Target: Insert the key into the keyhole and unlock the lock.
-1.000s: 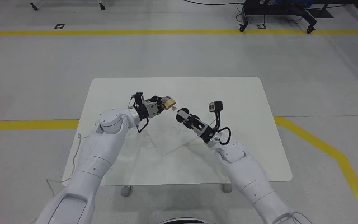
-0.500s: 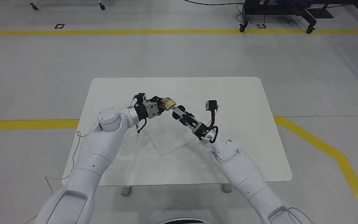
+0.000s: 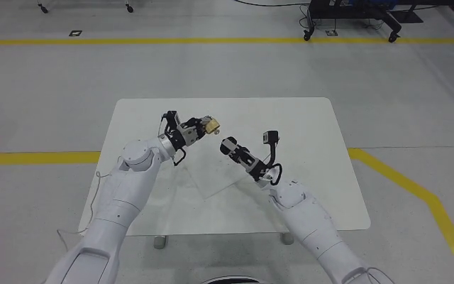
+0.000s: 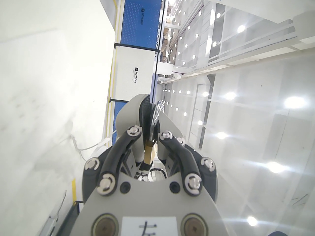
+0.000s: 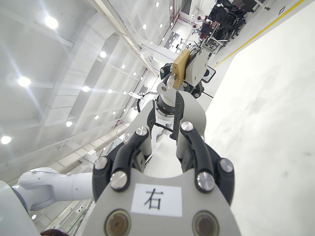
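My left gripper (image 3: 206, 127) holds the brass padlock (image 3: 211, 126) above the middle of the white table (image 3: 305, 128). Its fingers are shut on the lock's shackle, and the body sticks out past the fingertips. A silver key (image 5: 169, 83) sits in the keyhole in the padlock's (image 5: 180, 67) end face, pointing toward my right gripper (image 5: 165, 106). That gripper (image 3: 228, 146) is open and holds nothing. It hovers a short way from the key's head and does not touch it.
The tabletop under both arms is bare. Yellow floor lines (image 3: 397, 177) run beside and behind the table. Carts and equipment (image 3: 355, 18) stand far back on the right.
The right gripper closed in on the lock, then drew back a little. The left gripper carried the padlock slightly up and away, so the gap between them widened.
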You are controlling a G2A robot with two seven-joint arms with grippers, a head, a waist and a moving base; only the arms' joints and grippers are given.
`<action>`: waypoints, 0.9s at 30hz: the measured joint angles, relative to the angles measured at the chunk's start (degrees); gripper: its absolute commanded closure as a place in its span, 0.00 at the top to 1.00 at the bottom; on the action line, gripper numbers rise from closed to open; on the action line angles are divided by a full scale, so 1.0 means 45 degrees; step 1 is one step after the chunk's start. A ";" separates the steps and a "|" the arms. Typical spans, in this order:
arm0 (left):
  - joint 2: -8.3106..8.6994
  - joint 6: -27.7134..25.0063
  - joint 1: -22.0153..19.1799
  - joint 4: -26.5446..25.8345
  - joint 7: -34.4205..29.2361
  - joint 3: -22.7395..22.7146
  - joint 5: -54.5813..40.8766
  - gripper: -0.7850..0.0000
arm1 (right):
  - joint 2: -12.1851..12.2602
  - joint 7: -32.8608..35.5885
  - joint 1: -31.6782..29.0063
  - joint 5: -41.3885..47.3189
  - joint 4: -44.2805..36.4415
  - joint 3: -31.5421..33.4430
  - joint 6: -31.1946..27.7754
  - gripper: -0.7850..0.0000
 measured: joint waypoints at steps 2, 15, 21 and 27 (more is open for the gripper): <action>0.0021 -0.0358 0.0141 -0.0231 0.0197 -0.0004 0.0314 0.00 | 0.0010 0.0273 0.0019 0.0331 -0.0035 0.0005 0.0103 0.27; 0.0150 -0.1938 0.0871 -0.1442 0.1162 -0.0057 0.2168 0.00 | -0.0068 0.0775 0.0467 0.1517 0.0190 -0.0173 0.1398 0.33; 0.0170 -0.2193 0.1053 -0.1692 0.1398 -0.0025 0.2638 0.00 | -0.0104 0.1004 0.0557 0.1952 0.0278 -0.0229 0.1719 0.25; 0.0185 -0.2368 0.1146 -0.1798 0.1485 -0.0061 0.2821 0.00 | -0.0145 0.1516 0.0630 0.2887 0.0402 -0.0251 0.2256 0.00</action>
